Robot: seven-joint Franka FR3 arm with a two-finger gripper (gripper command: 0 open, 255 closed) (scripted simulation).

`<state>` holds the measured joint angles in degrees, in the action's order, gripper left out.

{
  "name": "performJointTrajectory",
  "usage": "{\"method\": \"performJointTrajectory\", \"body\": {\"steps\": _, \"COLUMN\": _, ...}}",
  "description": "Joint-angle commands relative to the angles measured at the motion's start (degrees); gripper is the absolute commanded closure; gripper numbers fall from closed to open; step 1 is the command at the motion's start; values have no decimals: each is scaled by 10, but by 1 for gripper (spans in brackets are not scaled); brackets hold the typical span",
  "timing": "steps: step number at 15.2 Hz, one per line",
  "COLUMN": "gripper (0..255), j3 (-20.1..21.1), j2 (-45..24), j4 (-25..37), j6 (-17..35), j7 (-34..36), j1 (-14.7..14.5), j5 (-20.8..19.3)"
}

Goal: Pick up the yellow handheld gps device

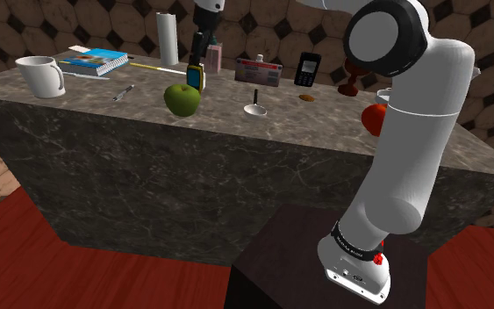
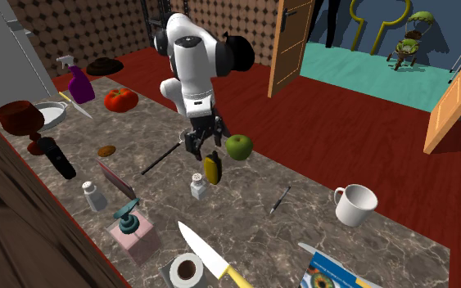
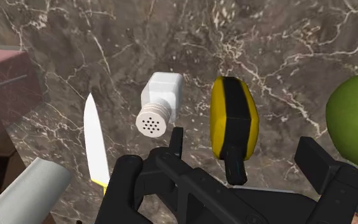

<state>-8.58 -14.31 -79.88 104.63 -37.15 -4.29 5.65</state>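
**Gripper over GPS, jaws wide**

My black gripper [image 3: 244, 145] hovers over the dark, white-veined marble counter [image 3: 285, 57], jaws wide and touching nothing. Between them lies the GPS unit [image 3: 233, 118], mid-counter toward the arm-side edge. It has a rounded yellow shell, black face and stubby black antenna. A glossy green apple [image 3: 355, 121] sits just beside it. On the other side is a squarish white shaker [image 3: 158, 102], with a pale-bladed knife [image 3: 96, 143] farther off.

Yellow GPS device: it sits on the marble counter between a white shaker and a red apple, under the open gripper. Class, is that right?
No: the apple is green, not red, as the wrist view shows. The yellow GPS device does sit between it and the white shaker, under the open gripper.
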Motion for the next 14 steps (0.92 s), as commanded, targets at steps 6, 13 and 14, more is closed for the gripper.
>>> {"method": "performJointTrajectory", "body": {"steps": 6, "gripper": 0, "j3": 1, "j2": 2, "j4": -52, "j6": 50, "j7": -3, "j1": -3, "j5": 0}}
{"method": "performJointTrajectory", "body": {"steps": 13, "gripper": 255, "j3": 1, "j2": 3, "j4": -54, "j6": 51, "j7": -3, "j1": -3, "j5": 0}}
{"method": "performJointTrajectory", "body": {"steps": 14, "gripper": 255, "j3": 1, "j2": 3, "j4": -53, "j6": 51, "j7": -3, "j1": -3, "j5": 0}}
